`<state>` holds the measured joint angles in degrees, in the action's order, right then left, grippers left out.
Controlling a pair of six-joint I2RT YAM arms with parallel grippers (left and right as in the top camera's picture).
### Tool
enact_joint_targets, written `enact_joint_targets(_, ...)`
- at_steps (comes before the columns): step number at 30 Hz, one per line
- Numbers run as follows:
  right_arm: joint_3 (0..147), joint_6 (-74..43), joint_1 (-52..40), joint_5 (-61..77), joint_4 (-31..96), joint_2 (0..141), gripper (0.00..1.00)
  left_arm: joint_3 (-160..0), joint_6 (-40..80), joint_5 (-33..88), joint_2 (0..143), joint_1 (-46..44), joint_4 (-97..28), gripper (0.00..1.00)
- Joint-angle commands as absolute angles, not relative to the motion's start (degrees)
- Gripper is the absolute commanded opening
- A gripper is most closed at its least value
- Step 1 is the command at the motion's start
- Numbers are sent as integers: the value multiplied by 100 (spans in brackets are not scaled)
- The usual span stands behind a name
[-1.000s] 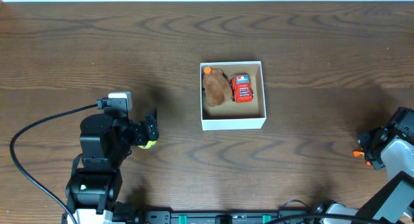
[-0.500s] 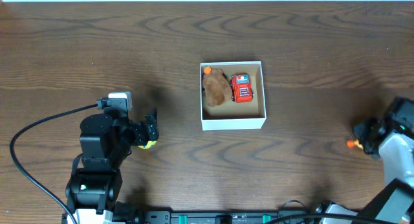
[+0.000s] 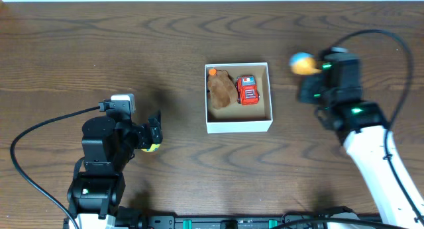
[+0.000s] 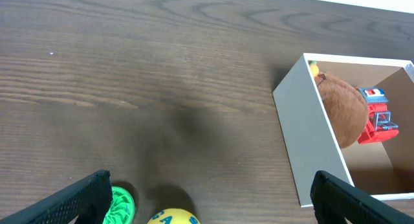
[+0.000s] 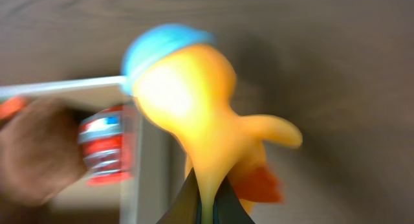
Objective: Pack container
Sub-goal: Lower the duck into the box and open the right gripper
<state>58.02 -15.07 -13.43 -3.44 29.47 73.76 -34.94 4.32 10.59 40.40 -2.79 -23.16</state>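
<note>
Overhead, the right gripper [image 5: 206, 199] clamps a yellow toy [image 3: 303, 62] (blue-capped) at 2 o'clock of the container [image 3: 238, 126]. Left gripper [image 4: 220, 201] hangs spread wide.

Inside the container [image 3: 238, 126], the brown toy [image 3: 220, 90] and the red truck [image 3: 248, 90] fill the left and middle of the far half. Bare cardboard lies along the near wall and in a narrow strip right of the truck. The right gripper [image 5: 206, 201], clamped on a yellow duck [image 3: 303, 63], hangs just beside the far right corner. Bare table [image 3: 179, 37] separates the left wall from the left gripper [image 3: 154, 131], whose spread fingers flank a yellow ball [image 4: 173, 217].
</note>
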Motion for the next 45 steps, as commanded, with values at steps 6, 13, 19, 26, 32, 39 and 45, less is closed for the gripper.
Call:
enact_joint_targets(6,5887,-676,-2860,-469,2565,7822,1,-3662,460,1094,4036,-292,-2331,98)
enact_joint_targets(13,5887,-668,-3159,-445,2576,8639,1,-3662,460,1094,4036,-292,-2331,98)
enact_joint_targets(19,5887,-655,-3253,-427,2679,8917,7,-3662,460,1092,4036,-292,-2331,98)
enact_joint_targets(26,5887,-655,-3264,-432,2665,8877,47,-3662,460,1094,4036,-292,-2331,98)
enact_joint_targets(32,5889,-652,-3264,-1041,2609,8611,54,-3662,460,1094,4036,-292,-2329,98)
enact_joint_targets(39,5889,-923,-3087,-1826,2497,8027,56,-3662,460,1094,4036,-292,-2329,98)
enact_joint_targets(45,5889,-2399,-2014,-1761,2746,7712,70,-3662,460,1096,4036,-292,-2335,98)
